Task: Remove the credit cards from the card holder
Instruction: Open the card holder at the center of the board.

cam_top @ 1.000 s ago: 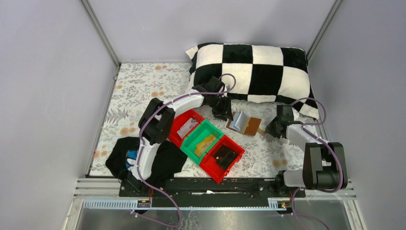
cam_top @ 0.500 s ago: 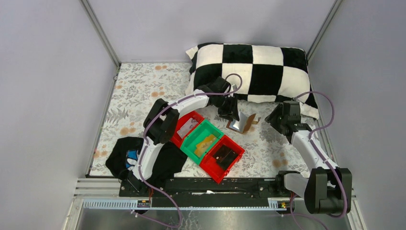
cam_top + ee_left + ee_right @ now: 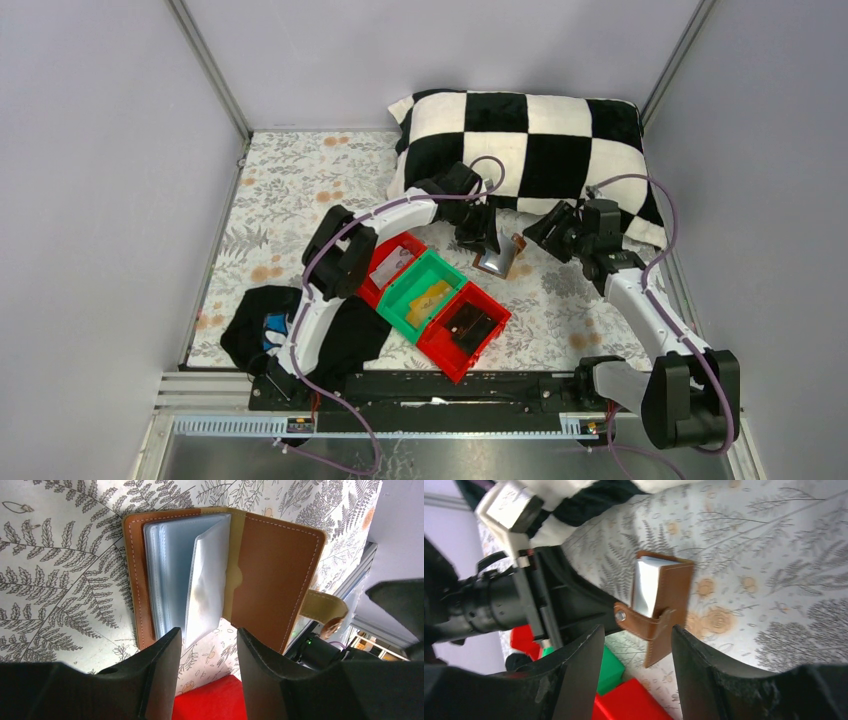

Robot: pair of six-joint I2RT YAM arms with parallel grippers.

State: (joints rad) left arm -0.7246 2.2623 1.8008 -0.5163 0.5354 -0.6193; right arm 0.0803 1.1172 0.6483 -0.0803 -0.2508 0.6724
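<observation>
Lying open, card holder (image 3: 270, 575) points spine toward left gripper (image 3: 207, 635).

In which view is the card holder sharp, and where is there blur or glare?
Left wrist view: the card holder is sharp, its stitching clear; its clear sleeves show a pale sheen; the left gripper's fingers are dark and soft. Right wrist view: the holder is fairly sharp, the right gripper's fingers blurred. Top external view: even light, soft shadows, the holder very small.

card holder (image 3: 501, 263) partly behind left hand (image 3: 489, 244), its contents unclear
</observation>
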